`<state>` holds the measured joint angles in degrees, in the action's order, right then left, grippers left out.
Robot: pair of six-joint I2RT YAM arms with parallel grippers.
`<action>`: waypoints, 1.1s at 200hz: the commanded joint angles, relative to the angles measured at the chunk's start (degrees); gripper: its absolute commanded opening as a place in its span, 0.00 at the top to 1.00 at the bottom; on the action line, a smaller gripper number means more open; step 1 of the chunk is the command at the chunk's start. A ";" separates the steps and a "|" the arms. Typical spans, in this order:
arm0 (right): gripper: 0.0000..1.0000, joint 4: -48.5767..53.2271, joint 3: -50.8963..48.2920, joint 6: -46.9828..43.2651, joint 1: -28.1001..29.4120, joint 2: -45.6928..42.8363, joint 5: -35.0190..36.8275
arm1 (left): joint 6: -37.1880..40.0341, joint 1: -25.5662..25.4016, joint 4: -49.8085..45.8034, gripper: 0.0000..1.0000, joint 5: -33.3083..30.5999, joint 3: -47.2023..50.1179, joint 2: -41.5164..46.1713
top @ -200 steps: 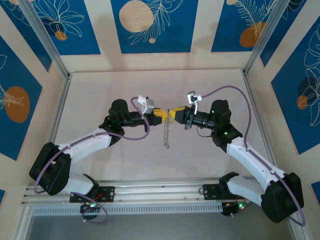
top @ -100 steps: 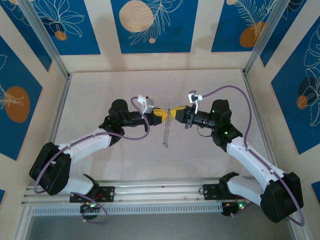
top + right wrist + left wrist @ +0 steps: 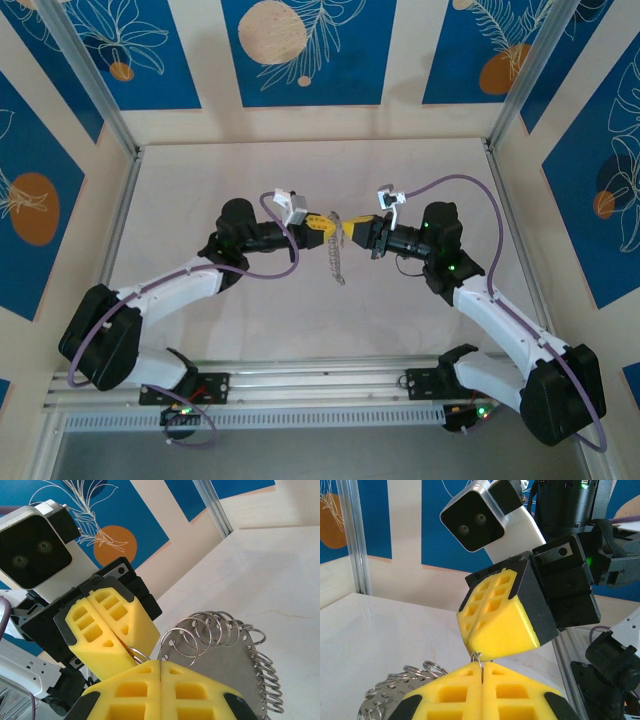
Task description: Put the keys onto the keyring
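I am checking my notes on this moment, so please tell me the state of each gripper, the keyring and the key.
left gripper: shut, a small ring pinched in its seam.
right gripper: shut, its tip meeting the left one's.
keyring: held up at the fingertips, rings dangling; which gripper holds it is unclear.
key: not in sight.

The keyring has swung slightly to the right.

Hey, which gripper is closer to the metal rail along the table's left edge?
Left. The left gripper sits mid-table, rail off to its left; the right gripper meets it from farther right.
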<state>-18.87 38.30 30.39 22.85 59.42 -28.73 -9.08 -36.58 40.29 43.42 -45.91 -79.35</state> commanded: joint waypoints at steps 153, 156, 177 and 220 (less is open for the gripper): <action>0.67 -10.00 -2.86 11.14 -2.08 5.20 -4.61 | -16.38 -1.02 29.48 1.00 -6.48 2.58 -5.47; 0.65 -9.89 -3.07 11.21 -2.29 5.04 -4.61 | -16.69 -1.11 30.08 1.00 -6.50 2.58 -5.68; 0.53 -10.25 -4.61 12.48 -4.48 2.75 -4.80 | -18.69 -0.95 32.97 1.00 -6.60 2.36 -6.96; 0.48 -8.97 -4.73 13.79 -8.51 -2.29 -5.46 | -21.57 -0.95 35.73 1.00 -5.98 1.12 -8.62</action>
<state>-28.25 33.30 43.16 15.92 60.29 -33.06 -27.86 -36.80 69.41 37.43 -43.22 -87.33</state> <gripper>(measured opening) 0.512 0.049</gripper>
